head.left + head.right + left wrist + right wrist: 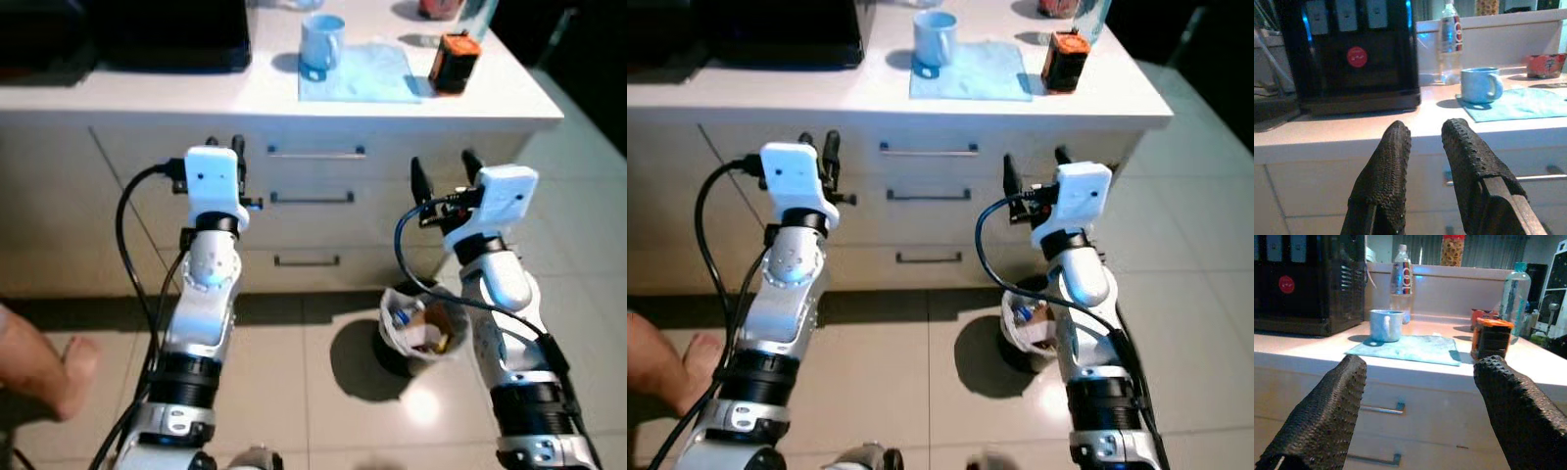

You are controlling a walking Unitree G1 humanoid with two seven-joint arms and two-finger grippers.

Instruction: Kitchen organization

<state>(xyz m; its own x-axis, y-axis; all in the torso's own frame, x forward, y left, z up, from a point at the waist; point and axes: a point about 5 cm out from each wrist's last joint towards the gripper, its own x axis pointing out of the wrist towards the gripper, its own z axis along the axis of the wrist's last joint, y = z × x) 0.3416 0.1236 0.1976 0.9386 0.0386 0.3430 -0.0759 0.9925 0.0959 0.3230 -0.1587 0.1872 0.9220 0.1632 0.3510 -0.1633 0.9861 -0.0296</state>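
**A:** Nearest me are my two arms, both raised in front of the drawers. The left tool (1425,171) has its fingers close together with a slim gap and nothing between them. The right tool (1415,421) is spread wide, also empty. Both sit just above the table's (147,93) height, well short of anything on it.

**B:** What would you go for?

**A:** Probably the blue mug (321,42). It stands upright on the blue cloth (367,78), mouth up, long axis vertical. From the head view its handle seems to face me and slightly right.

**B:** How will it handle?

**A:** I'd judge it rigid, smooth, moderately heavy and breakable if dropped. A glazed wall could slip, so I'd pinch across the rim or through the handle, not around the body.

**B:** And the orange-and-black box (453,62)?

**A:** Upright near the right end, apart from the cloth. It looks stiff and blocky; I'd grip its flat sides. The cloth is soft and limp, best pinched at a corner.
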